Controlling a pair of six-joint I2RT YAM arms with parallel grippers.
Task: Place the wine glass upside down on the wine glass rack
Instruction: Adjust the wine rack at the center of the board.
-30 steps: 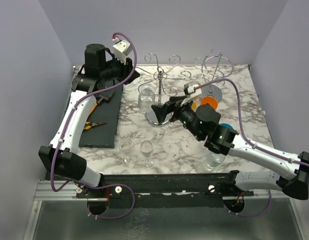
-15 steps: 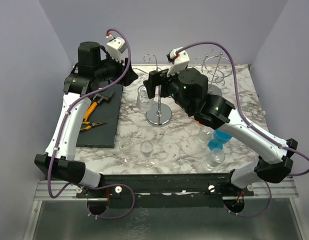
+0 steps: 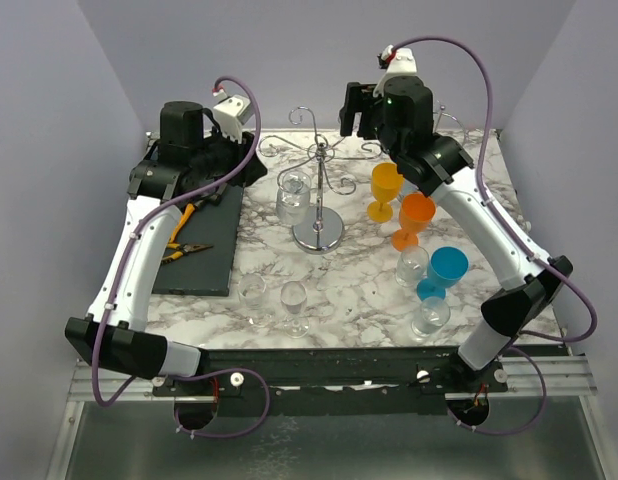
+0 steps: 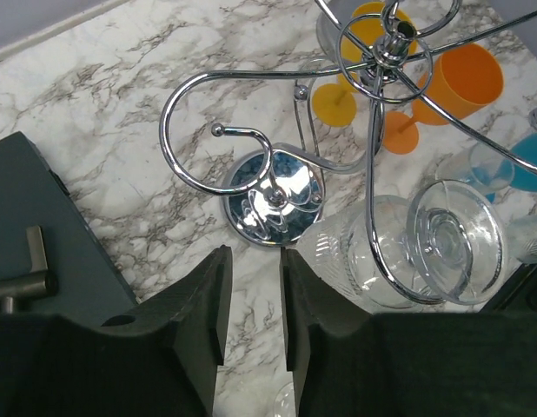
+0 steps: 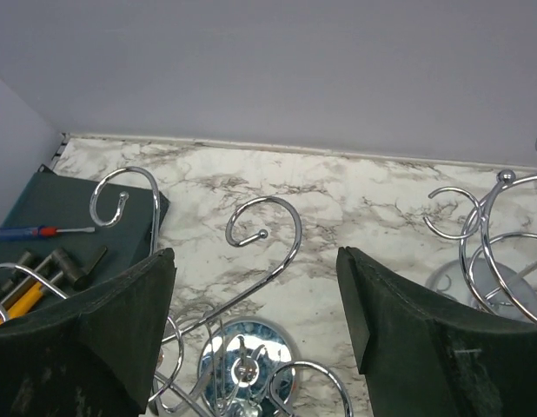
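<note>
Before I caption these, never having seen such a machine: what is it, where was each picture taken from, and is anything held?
Two robot arms are bolted to a marble table, each ending in a two-finger gripper. The wide picture looks down from above; the other two come from a camera on each wrist. The left gripper and the right gripper are open and hold nothing. Near them stands a chrome rack with one clear glass hanging upside down. A yellow glass, an orange glass, a blue glass and more clear ones stand nearby; tools lie on a dark mat.
</note>
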